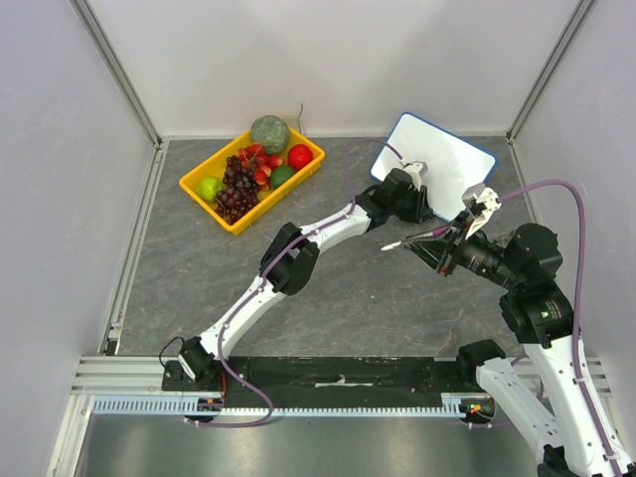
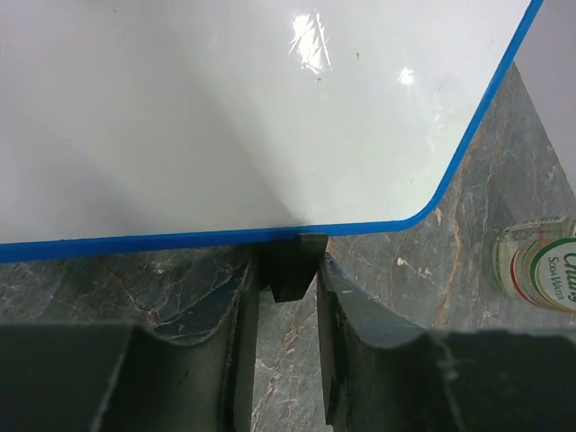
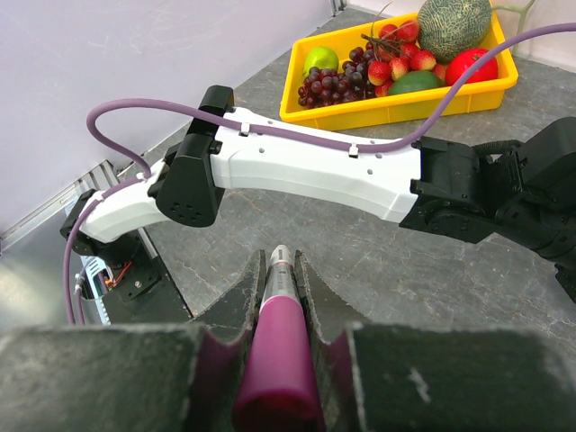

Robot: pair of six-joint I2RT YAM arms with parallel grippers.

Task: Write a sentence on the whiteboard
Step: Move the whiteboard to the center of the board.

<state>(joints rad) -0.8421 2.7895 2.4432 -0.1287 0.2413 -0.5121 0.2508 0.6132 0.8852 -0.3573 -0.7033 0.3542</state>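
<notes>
Right pincer [image 3: 281,261] grips a pink marker [image 3: 279,351], left arm [image 3: 306,171] stretched across; left pincer [image 2: 288,270] straddles a whiteboard [image 2: 225,117] foot [image 2: 292,255], grip unclear.

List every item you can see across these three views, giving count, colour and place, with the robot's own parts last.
whiteboard: one, white with blue rim, blank, far right of the table
tray: one, yellow, far left, holding fruit
melon: one, green, tray's far end
red fruit: one, red, beside the melon
strawberries: several, red, mid-tray
grapes: one bunch, dark purple, mid-tray
green apple: one, light green, tray's left end
marker: one, pink, in the right end effector
labelled container: one, white and green, cut off at the left wrist view's edge
table: one, grey stone pattern
arms: two, white and black
left end effector: dark, at the whiteboard's edge
right end effector: dark, shut on the marker
</notes>
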